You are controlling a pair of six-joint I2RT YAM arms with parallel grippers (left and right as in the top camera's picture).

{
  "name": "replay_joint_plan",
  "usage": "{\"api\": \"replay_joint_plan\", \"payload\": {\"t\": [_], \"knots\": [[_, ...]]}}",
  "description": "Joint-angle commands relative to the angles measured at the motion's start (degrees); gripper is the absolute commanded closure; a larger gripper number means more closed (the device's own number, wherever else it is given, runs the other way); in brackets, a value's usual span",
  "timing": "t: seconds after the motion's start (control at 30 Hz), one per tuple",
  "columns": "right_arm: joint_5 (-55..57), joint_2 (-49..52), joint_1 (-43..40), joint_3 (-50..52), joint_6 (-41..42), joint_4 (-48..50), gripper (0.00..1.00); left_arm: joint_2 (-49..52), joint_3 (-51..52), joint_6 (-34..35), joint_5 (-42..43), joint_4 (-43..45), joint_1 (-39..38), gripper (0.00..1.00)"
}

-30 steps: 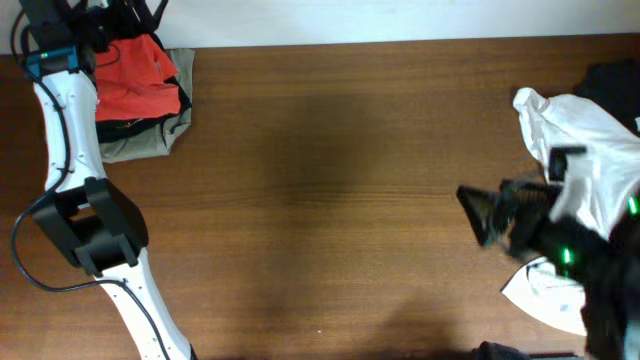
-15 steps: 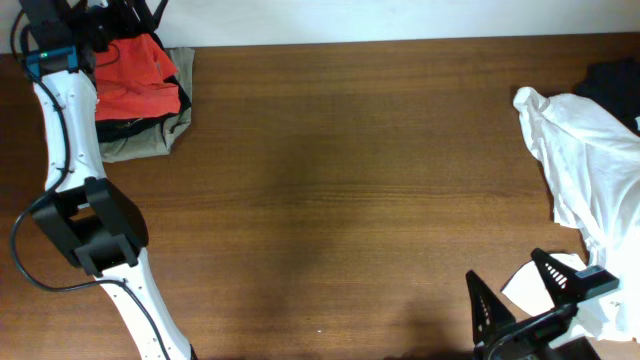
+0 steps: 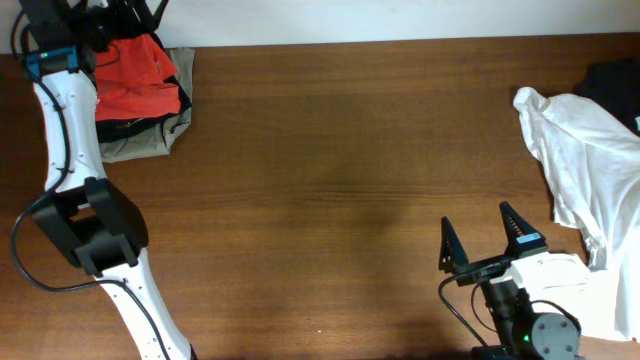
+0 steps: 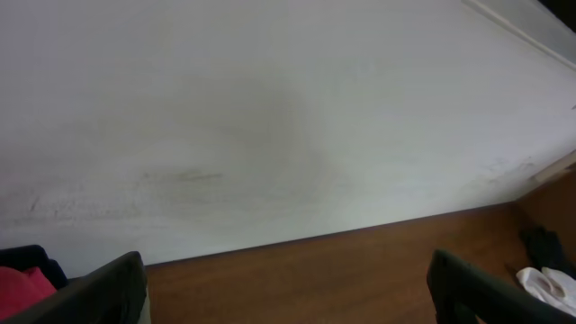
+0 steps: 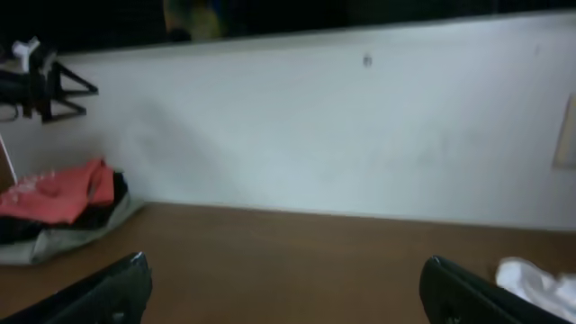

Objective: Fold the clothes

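The orange-red T-shirt (image 3: 135,75) lies folded on top of a pile at the table's back left, over a black garment and a khaki garment (image 3: 150,135). My left gripper (image 3: 120,25) is at the back edge high above this pile, open and empty; the left wrist view (image 4: 288,301) shows only a sliver of red (image 4: 18,288) beside its left finger. A crumpled white garment (image 3: 590,160) lies at the right, with a black garment (image 3: 615,80) behind it. My right gripper (image 3: 482,238) is open and empty near the front edge, left of the white garment, and also shows in the right wrist view (image 5: 288,297).
The brown wooden table (image 3: 340,170) ends at a white wall (image 5: 342,135) at the back. The right wrist view shows the folded pile (image 5: 58,193) far left and the white garment (image 5: 540,283) at its lower right.
My right arm has pulled back off the white garment to the front edge, and its open gripper has moved a little left. The white garment lies released. The left arm has not moved.
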State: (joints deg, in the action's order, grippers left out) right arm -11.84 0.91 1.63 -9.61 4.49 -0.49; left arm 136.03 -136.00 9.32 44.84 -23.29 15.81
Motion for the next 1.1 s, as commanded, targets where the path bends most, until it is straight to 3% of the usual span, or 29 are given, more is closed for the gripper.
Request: {"api": "replay_joint_plan", "payload": {"t": [0.0,0.13,0.23,0.6,1.07], "knots": [[0.79,-0.70,0.66,4.00,0.39,6.14,0.01,-0.31,-0.22,0.28,0.81,0.02,0.09,0.01],[1.97,-0.70,0.61,9.31,0.42,17.46,0.01,-0.31,-0.22,0.28,0.81,0.02,0.09,0.01],[2.16,-0.70,0.61,9.29,0.31,17.59,0.01,-0.31,-0.22,0.28,0.83,0.02,0.09,0.01],[3.10,-0.70,0.61,9.29,0.22,-3.13,0.01,-0.31,-0.22,0.28,0.83,0.02,0.09,0.01],[3.32,-0.61,0.61,9.29,0.22,-3.21,0.01,-0.31,-0.22,0.28,0.81,0.02,0.09,0.01]]}}
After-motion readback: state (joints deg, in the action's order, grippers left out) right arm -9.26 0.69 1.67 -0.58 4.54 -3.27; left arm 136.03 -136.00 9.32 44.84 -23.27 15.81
